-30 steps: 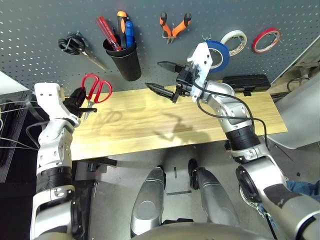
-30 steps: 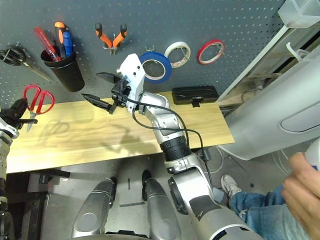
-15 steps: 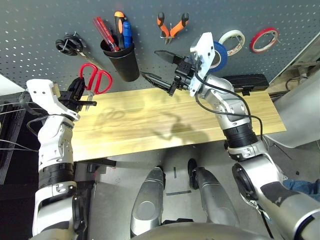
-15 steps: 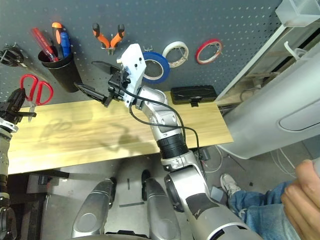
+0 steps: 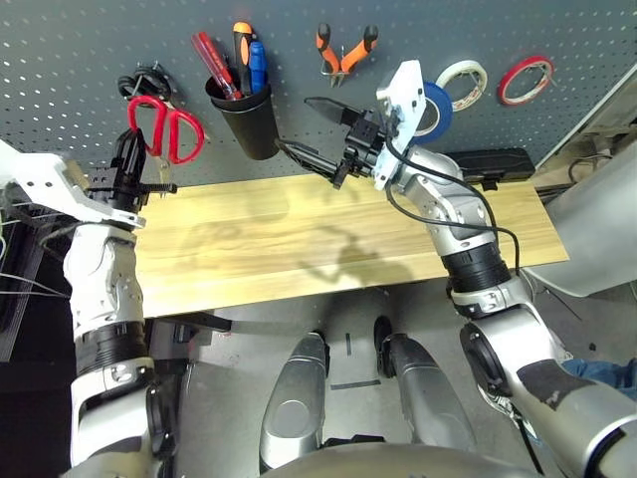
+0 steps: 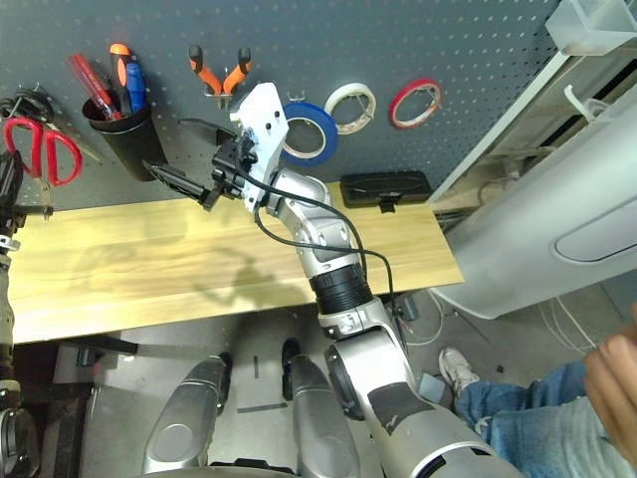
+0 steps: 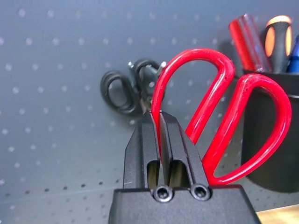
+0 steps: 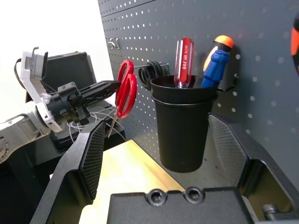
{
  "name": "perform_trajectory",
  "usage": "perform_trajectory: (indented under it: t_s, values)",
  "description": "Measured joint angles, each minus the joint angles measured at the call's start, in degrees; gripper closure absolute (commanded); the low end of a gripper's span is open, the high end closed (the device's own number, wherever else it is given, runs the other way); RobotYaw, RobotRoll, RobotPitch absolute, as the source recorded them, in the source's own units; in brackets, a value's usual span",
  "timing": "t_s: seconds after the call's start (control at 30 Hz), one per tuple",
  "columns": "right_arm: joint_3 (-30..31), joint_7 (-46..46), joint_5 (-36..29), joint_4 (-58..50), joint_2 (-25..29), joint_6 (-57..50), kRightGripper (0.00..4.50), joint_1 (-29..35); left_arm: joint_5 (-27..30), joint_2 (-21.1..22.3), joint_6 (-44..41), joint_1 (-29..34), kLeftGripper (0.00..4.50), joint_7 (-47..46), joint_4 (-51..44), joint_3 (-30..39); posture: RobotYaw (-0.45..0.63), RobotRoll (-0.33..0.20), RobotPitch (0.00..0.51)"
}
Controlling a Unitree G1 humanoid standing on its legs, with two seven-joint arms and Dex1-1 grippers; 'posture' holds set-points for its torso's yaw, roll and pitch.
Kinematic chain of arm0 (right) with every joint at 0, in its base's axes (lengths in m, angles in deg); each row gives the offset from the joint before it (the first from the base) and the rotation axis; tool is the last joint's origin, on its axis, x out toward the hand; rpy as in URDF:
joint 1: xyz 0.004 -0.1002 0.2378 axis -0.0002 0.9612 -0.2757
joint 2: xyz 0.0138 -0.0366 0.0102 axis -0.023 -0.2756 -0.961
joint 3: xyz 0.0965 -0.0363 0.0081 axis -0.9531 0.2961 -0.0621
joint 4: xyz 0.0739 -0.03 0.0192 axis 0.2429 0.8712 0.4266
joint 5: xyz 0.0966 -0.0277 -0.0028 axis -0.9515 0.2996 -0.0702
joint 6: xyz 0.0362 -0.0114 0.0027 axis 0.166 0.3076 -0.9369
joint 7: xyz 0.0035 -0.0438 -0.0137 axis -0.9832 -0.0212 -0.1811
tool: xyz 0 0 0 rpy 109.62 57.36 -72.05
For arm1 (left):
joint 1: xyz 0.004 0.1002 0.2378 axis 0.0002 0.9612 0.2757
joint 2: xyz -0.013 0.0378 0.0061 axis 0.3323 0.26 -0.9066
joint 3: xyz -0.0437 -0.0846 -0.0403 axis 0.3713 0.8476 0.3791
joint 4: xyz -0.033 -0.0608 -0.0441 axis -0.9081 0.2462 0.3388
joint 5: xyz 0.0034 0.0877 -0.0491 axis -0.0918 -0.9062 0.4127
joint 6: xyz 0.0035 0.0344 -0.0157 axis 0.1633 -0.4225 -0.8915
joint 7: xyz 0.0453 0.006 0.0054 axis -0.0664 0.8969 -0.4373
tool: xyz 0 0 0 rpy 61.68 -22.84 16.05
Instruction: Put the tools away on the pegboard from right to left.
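Left fingers (image 7: 161, 135) clamped shut on the red-handled scissors (image 7: 219, 116), pinching one red loop near its base; handles standing up past the fingertips, blades pointing down below the grip. Scissors held clear of the desk (image 5: 328, 239), raised in front of the pegboard (image 5: 90, 60). Black-handled scissors (image 7: 128, 88) hanging on the board directly beyond the left fingertips, close behind the red loops; contact between the two pairs not determinable. Black cup (image 5: 246, 119) mounted on the board just to the right of the held scissors, carrying a red-handled screwdriver (image 5: 214, 65), an orange-and-black-handled screwdriver (image 5: 242, 50) and the small blue-handled screwdriver (image 5: 258, 65).

Right fingers (image 5: 314, 134) spread wide, gripping nothing, held above the desk and pointing toward the cup; cup framed between the two fingers in the right wrist view, not touched. Orange-and-black-handled pliers (image 5: 343, 50) hung on the board above the right fingers. Blue tape roll (image 5: 435, 108) hung on the board behind the right wrist, partly covered by it. White tape roll (image 5: 466, 82) and red tape roll (image 5: 529, 78) hung further out beyond the blue one. Black case (image 5: 493, 164) lying at the back edge of the desk below the tape rolls. Desk surface bare between the two sets of fingers.
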Motion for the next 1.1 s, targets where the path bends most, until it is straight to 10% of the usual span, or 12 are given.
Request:
perform_trajectory:
  t_s: [1.1]
  values:
    - [0.02,-0.46,1.11,1.77,0.58,0.23,0.0,0.0,0.19,0.07,5.29,-1.26,4.49,0.64,0.1,0.38,0.15,0.0,0.235]
